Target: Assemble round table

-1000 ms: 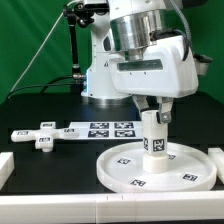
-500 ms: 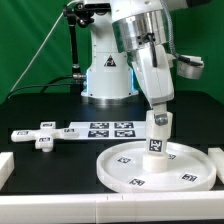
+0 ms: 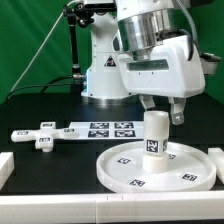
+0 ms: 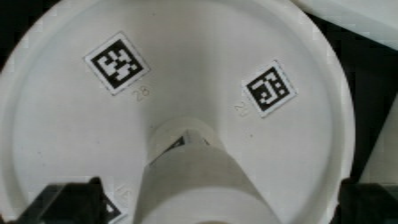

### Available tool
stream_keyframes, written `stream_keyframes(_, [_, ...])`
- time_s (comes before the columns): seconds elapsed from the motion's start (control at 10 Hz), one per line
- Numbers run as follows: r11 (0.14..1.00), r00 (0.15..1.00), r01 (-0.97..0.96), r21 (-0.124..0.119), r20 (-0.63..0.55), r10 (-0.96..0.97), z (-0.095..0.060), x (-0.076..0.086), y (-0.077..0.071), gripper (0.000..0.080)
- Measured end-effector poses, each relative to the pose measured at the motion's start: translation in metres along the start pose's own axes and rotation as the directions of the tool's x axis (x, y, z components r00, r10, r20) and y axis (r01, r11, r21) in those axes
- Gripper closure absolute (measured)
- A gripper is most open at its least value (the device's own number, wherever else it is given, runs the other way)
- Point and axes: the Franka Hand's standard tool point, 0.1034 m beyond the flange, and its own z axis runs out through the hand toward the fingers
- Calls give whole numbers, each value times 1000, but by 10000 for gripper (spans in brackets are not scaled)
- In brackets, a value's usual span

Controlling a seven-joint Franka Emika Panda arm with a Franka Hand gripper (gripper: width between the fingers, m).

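The large round disc (image 3: pixel 130 170) lies flat at the front, with tags on its face. It fills the wrist view (image 4: pixel 178 60). The short thick leg (image 3: pixel 153 136) stands upright at the disc's middle and also shows in the wrist view (image 4: pixel 222 175). My gripper (image 3: pixel 163 110) is open, its fingers spread on either side of the leg's top, just above it. In the wrist view the gripper (image 4: pixel 222 208) shows dark fingers (image 4: pixel 71 205) apart from the leg's sides. The cross-bar foot (image 3: pixel 40 134) lies on the table at the exterior view's left.
The marker board (image 3: pixel 105 129) lies behind the disc, next to the foot. White blocky brackets stand at the front left (image 3: pixel 5 165) and at the right edge (image 3: pixel 216 156). The arm's base (image 3: pixel 105 75) stands at the back.
Half a second ago the wrist was turned and the fingers were on the leg. Now the wrist has turned back and the fingers stand apart round the leg's top. The leg stays upright.
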Motion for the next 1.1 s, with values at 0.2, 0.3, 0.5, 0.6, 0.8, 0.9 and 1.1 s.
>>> stream_keyframes(0.2, [990, 990, 144, 0, 0, -144, 0, 0, 0, 151])
stream_keyframes(0.3, [972, 972, 235, -3, 0, -235, 0, 1, 0, 151])
stream_keyframes(0.5, [868, 868, 496, -20, -9, -496, -4, 10, -3, 151])
stream_keyframes(0.6, [793, 793, 608, -27, -12, -609, -5, 11, -3, 151])
stream_keyframes(0.8, [690, 690, 723, -30, -8, -723, -6, 18, -1, 151])
stream_keyframes(0.9, [647, 648, 761, -31, -6, -762, -6, 17, -1, 151])
stream_keyframes(1.1, [523, 523, 852, -32, -2, -852, -6, 17, -1, 151])
